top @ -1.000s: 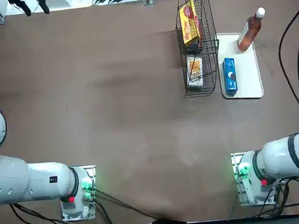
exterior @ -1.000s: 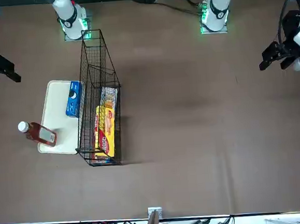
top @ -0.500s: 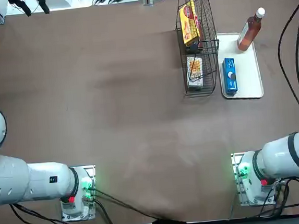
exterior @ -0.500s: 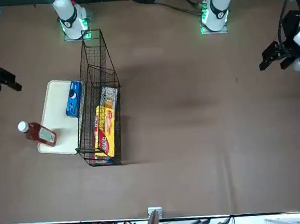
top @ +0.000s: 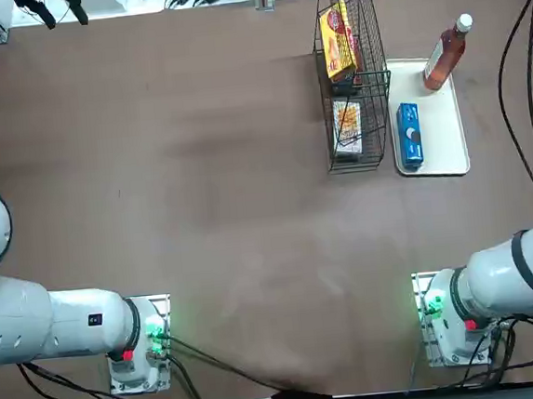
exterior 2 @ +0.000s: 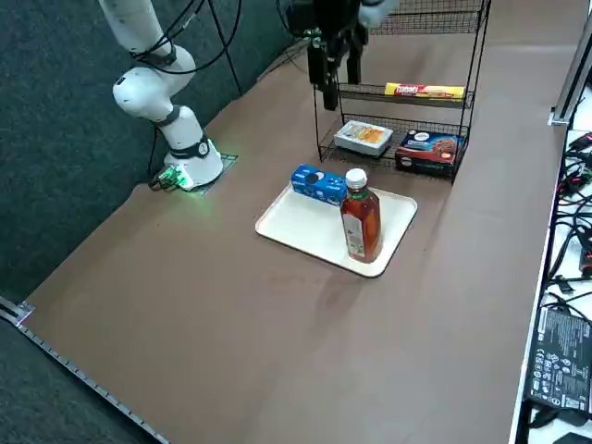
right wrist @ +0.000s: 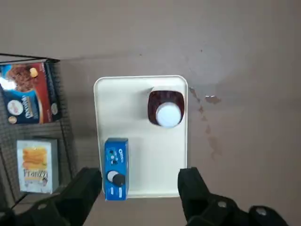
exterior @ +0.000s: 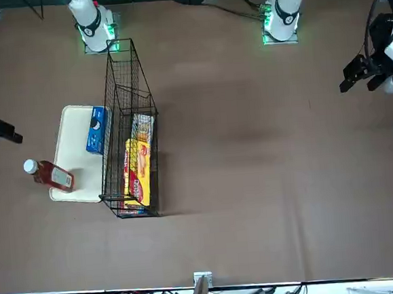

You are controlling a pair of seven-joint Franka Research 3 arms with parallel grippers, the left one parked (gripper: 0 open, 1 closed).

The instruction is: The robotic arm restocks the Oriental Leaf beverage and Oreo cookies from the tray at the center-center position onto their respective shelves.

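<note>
The white tray (top: 443,137) (exterior 2: 296,227) lies on the brown table beside the black wire shelves (top: 353,70) (exterior 2: 407,92). On it stands the Oriental Leaf beverage (top: 445,53) (exterior 2: 361,217) (right wrist: 165,108), upright with its white cap on. The blue Oreo cookies (top: 410,135) (exterior 2: 318,183) (right wrist: 115,168) lie flat at the tray's other end. My right gripper (exterior 2: 335,79) (exterior: 3,131) (right wrist: 138,188) hangs high above the tray, open, with nothing between its fingers (right wrist: 84,188). The wrist view looks straight down on the tray (right wrist: 141,103).
The shelves hold a yellow packet (exterior 2: 424,90) on a middle tier, and a white-orange box (exterior 2: 363,137) and a dark cookie box (exterior 2: 427,148) on the lowest tier. Cables and electronics (exterior 2: 560,342) line the table's far edge. The right arm's base (top: 445,319) sits at the near edge.
In the front view my right gripper has moved away from the arm's base, along the tray's outer side. The bottle, the Oreo box and the tray have not moved.
</note>
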